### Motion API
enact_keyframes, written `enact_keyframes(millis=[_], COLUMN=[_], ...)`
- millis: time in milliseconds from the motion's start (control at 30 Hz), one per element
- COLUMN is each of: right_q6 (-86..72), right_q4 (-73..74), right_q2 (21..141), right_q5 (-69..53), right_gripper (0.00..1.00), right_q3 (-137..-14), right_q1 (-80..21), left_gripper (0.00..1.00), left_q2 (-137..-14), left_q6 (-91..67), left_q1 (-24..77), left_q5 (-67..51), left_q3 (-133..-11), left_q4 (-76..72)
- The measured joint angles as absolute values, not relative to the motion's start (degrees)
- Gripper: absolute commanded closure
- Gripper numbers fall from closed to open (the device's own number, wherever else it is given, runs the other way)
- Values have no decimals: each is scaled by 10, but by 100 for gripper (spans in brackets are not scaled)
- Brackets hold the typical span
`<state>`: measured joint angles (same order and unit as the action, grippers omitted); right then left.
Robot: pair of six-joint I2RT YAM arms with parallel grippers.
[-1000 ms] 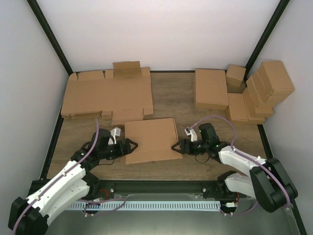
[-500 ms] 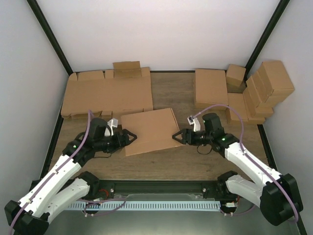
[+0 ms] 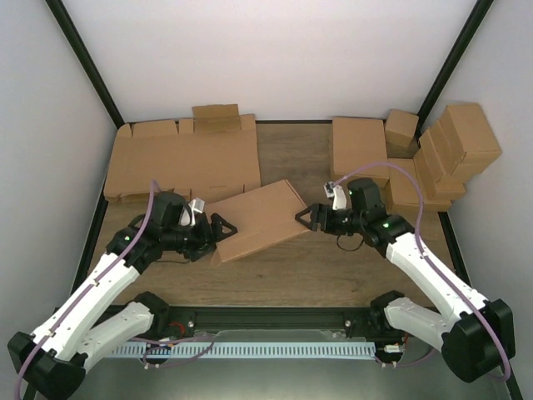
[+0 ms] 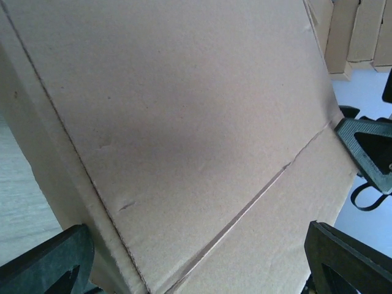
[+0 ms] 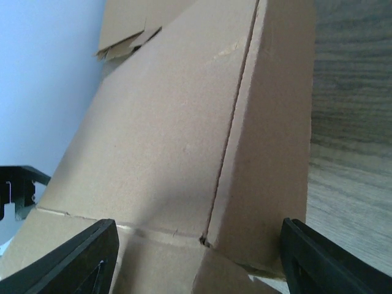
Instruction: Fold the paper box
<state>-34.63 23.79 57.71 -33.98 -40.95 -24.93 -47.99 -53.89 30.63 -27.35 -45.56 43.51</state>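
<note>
The paper box (image 3: 258,218) is a closed, flat brown cardboard box, tilted and turned with its right end farther back. It is pinched end to end between my two grippers. My left gripper (image 3: 223,229) presses its near left end with jaws spread wide. My right gripper (image 3: 304,218) presses its right end, jaws also spread wide. In the left wrist view the box (image 4: 184,122) fills the frame between my fingers (image 4: 43,263). In the right wrist view a box corner (image 5: 202,153) sits between my wide-apart fingers (image 5: 306,263).
A pile of flat cardboard blanks (image 3: 183,162) lies at the back left. Finished brown boxes (image 3: 360,150) and a leaning stack of them (image 3: 454,150) stand at the back right. Bare wooden table (image 3: 333,267) lies in front of the box.
Both grippers moved up with the box pinched between them. The box moved up and turned counter-clockwise, its right end now farther back.
</note>
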Motion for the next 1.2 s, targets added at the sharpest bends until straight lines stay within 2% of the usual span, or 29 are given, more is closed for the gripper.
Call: enact_keyframes(millis=[333,533,767,933,1100,1200], right_q6=[-362,-393,-480,-561,-616,-644], right_q4=[261,335,377,420,447,463], right_q2=[587,624,639,653,668,685], right_q5=[-307,-283,-255,-235,-231,-232], right_gripper=[22,22,31,33,35,35], right_q3=[-454,-517,-579,-615,-646,-654], right_q1=[-249,-249,-243,-242,-236,-231], left_gripper=[3,2,3,4,10,20], left_q2=[-489,-500,-496,-502,-516,-517], left_q6=[-595,-657,-770,-826,-870,-900], left_q1=[291,267,250,224,180,169], left_q5=[-328,-381,-423,-440,-449,-447], left_q3=[-467,-464,-432,-418,-415,-412], left_q4=[434,415,361,343,308,295])
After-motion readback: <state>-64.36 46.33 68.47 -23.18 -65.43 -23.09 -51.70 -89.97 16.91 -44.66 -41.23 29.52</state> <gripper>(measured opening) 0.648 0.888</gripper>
